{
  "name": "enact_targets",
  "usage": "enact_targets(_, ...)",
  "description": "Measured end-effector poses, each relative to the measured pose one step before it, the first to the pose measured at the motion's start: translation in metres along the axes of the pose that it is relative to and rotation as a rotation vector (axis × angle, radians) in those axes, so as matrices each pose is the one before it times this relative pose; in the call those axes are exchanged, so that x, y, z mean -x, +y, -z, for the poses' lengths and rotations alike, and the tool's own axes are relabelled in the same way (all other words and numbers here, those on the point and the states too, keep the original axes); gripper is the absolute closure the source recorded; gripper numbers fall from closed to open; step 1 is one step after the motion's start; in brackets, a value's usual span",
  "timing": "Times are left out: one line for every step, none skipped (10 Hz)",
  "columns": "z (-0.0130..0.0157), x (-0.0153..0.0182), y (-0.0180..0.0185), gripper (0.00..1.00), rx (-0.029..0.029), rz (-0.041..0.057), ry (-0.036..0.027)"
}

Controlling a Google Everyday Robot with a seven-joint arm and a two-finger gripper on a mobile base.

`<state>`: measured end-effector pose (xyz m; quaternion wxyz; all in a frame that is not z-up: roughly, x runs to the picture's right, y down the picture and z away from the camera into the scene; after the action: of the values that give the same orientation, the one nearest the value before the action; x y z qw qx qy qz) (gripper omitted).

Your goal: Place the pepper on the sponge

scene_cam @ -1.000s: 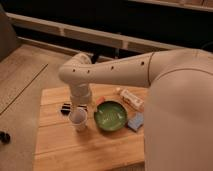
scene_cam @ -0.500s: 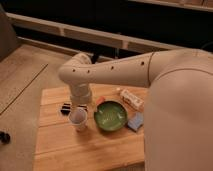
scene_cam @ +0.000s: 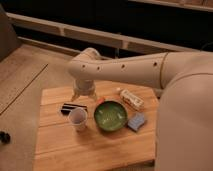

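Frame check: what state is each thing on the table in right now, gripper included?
sponge: flat on the table, nothing on it
pepper: lying on the table, not on the sponge
gripper: open, holding nothing, raised just left of the pepper
green bowl: upright, looks empty
white cup: upright
white packet: lying flat
black object: lying flat
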<state>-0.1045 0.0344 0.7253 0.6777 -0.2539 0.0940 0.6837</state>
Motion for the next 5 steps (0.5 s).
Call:
enact_targets(0.00372,0.01124,-0.01119,0.35,0.04146,0.00121,-0.04936)
enact_targets(0.00348,0.00708,-0.02257,0.35,0.02329,-0.01639,-0.03915)
enact_targets(0.00324,0.00430,-0.01391,0.35,0.01358,-0.01038,-0.02531)
enact_targets(0.00107,0.00138,-0.00390,0.35,0.00680,-0.00343,-0.00904)
enact_targets(-0.00050,-0.00043,0.00204,0.35,0.00154,0.00254,0.00141)
